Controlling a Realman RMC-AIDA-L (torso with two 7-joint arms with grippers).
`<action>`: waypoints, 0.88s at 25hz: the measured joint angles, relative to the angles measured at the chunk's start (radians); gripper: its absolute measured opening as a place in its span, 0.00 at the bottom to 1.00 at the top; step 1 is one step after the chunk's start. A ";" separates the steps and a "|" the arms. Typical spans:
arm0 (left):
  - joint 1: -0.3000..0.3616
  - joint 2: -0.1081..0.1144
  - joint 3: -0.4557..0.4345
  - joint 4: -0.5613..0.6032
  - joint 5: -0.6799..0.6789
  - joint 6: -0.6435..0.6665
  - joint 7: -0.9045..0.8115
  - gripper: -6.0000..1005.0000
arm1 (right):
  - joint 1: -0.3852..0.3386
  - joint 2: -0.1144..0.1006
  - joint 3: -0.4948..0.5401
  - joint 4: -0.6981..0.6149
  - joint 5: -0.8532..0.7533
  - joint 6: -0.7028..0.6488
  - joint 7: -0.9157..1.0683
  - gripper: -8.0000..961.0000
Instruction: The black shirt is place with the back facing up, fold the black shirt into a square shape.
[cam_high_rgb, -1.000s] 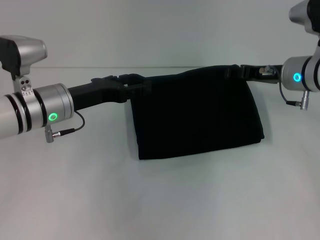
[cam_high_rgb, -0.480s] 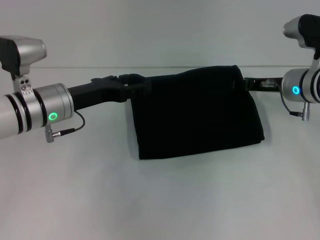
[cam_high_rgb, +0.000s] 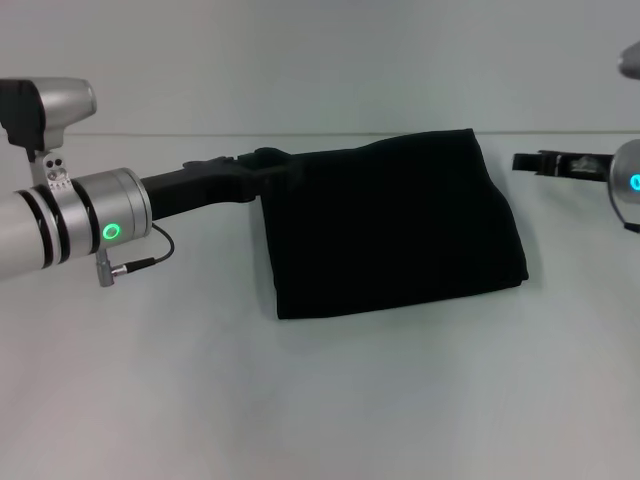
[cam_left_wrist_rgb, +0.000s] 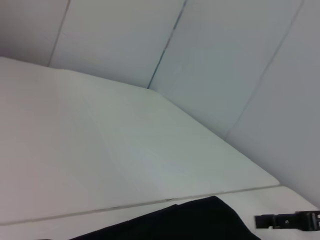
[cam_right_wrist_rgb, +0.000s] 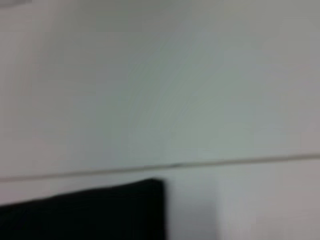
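Shirt (cam_high_rgb: 390, 225), black, lying folded into a rough square mid-table (cam_high_rgb: 320, 400), left gripper (cam_high_rgb: 272, 163) hovering above its far left corner, grip undeterminable, right gripper (cam_high_rgb: 530, 161) hanging apart beside it, grip undeterminable.

You see a plain white matte tabletop (cam_high_rgb: 330, 400) meeting a pale panelled wall (cam_left_wrist_rgb: 210, 60) with thin vertical seams, evenly lit.
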 joint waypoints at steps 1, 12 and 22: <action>-0.002 -0.001 0.000 0.000 0.000 -0.006 -0.012 0.87 | -0.015 0.002 0.001 -0.027 0.004 -0.006 -0.002 0.75; -0.081 0.010 0.009 -0.111 0.006 -0.197 -0.304 0.87 | -0.123 -0.034 0.039 -0.271 0.136 -0.320 -0.117 0.75; -0.105 0.001 0.007 -0.199 0.002 -0.295 -0.489 0.87 | -0.095 -0.069 0.102 -0.316 0.145 -0.534 -0.279 0.75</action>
